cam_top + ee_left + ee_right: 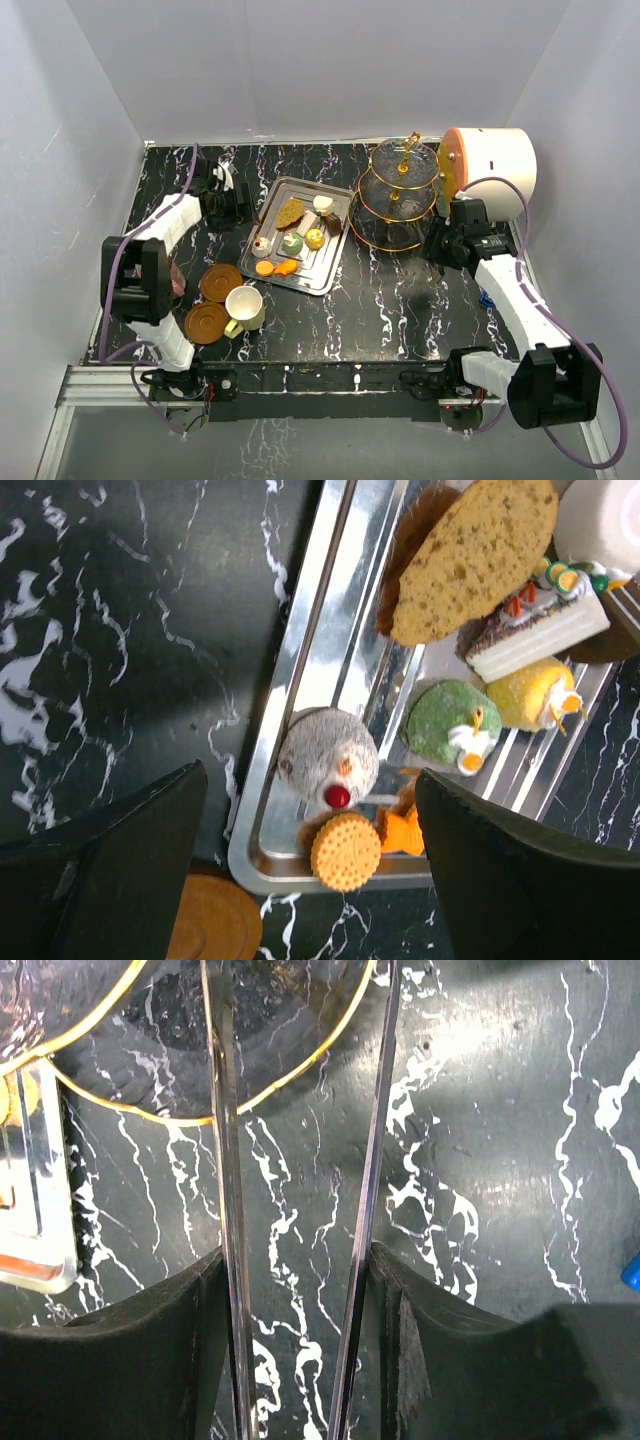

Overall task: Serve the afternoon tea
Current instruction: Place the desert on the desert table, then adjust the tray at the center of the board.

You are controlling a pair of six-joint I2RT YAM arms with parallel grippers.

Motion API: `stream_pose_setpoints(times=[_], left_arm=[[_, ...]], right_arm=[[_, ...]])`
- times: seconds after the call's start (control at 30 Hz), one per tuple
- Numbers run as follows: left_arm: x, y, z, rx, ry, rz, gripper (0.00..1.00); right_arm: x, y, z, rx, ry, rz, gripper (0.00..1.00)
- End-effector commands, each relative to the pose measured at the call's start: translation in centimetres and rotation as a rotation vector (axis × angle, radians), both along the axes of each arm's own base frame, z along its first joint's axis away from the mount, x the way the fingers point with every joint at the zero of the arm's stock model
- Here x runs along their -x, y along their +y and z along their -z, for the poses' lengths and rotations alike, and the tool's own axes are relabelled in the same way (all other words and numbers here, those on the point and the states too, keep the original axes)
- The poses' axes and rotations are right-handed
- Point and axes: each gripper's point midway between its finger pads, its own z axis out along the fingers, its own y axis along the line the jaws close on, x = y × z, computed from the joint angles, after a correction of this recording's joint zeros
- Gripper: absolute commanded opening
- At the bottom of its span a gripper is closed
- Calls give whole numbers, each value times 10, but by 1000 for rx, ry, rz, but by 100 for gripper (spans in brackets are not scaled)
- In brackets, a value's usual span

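The left gripper is hanging just beside the left edge of the steel tray, and in its wrist view its fingers are standing wide apart with nothing between them. They are framing the tray corner, where a round grey-white cake with a red cherry, an orange biscuit and a small orange piece are lying. Further along the tray a green cake, a yellow cake, a white frosted slice and a brown sponge slice are sitting close together, while a white piece at the top corner is being cut off by the frame. The right gripper is moving on the right of the glass stand, close to its lowest tier and in front of the white cylinder. In its wrist view two thin shiny strips are running up along the inner faces of the fingers, and I cannot tell whether they are clamping anything. Two gold-rimmed arcs of the stand are showing there. Two brown saucers are lying near the left arm with the cream cup touching them. The maroon cup is mostly hiding behind that arm
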Motion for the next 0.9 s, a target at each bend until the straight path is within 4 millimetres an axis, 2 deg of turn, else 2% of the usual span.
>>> stream_pose_setpoints(times=[0.0,0.27,0.43,0.57,0.7,0.87], left_arm=[[-21,-12,-7,55,-4,33,82],[-48,-15,19,45,41,44,73],[-64,-18,36,48,82,47,63],[-63,-24,50,47,109,58,58],[-58,-30,58,34,128,75,56],[-45,-23,72,-13,170,41,40]], right_arm=[[12,2,-21,-41,-26,22,48],[34,20,-47,-133,-45,-43,48],[50,32,-53,-195,-26,-99,48],[57,38,-61,-220,-29,-128,47],[60,32,-69,-191,-37,-109,47],[63,33,-80,-193,-41,-132,47]])
